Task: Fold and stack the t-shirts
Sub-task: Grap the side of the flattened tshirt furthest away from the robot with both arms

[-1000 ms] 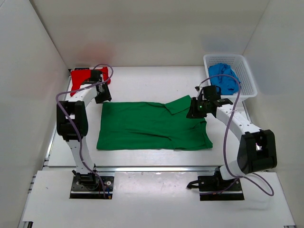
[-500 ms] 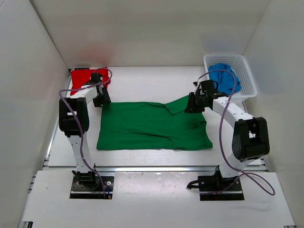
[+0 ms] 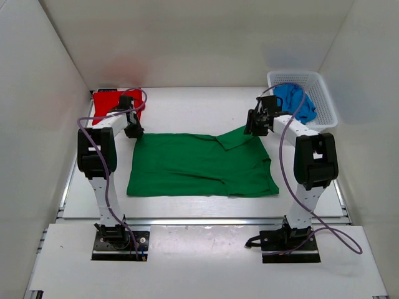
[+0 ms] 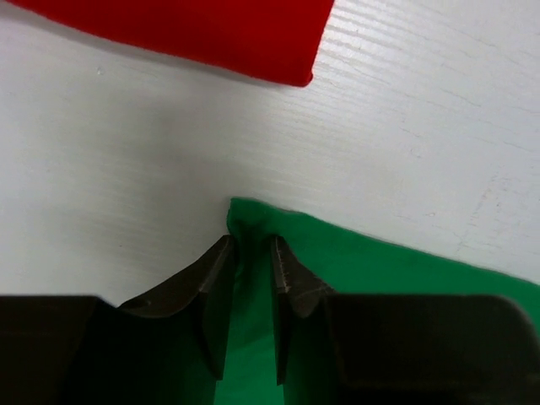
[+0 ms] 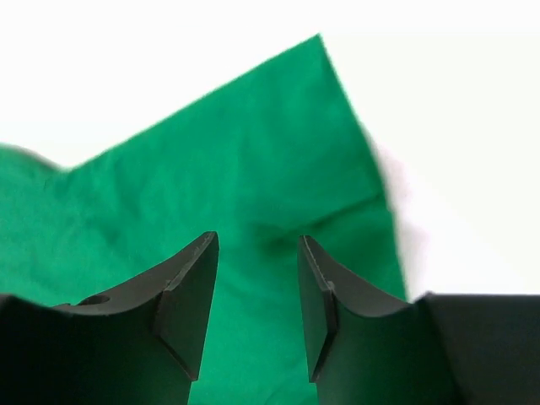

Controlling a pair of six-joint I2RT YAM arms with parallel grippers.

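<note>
A green t-shirt (image 3: 199,165) lies spread flat across the middle of the table. My left gripper (image 3: 133,131) is at its far left corner. In the left wrist view the jaws (image 4: 251,246) are closed narrowly on the bunched corner of the green cloth (image 4: 380,270). My right gripper (image 3: 254,123) is over the shirt's far right sleeve corner. In the right wrist view it (image 5: 257,246) is open with the green sleeve (image 5: 236,152) below and nothing between the jaws. A folded red t-shirt (image 3: 106,103) lies at the far left and also shows in the left wrist view (image 4: 211,34).
A white basket (image 3: 324,93) at the far right holds a crumpled blue t-shirt (image 3: 293,99), close behind the right arm. White walls enclose the table on the left, back and right.
My right gripper has moved away from me and slightly left, to the sleeve's far corner. My left gripper has lowered onto the green shirt's corner.
</note>
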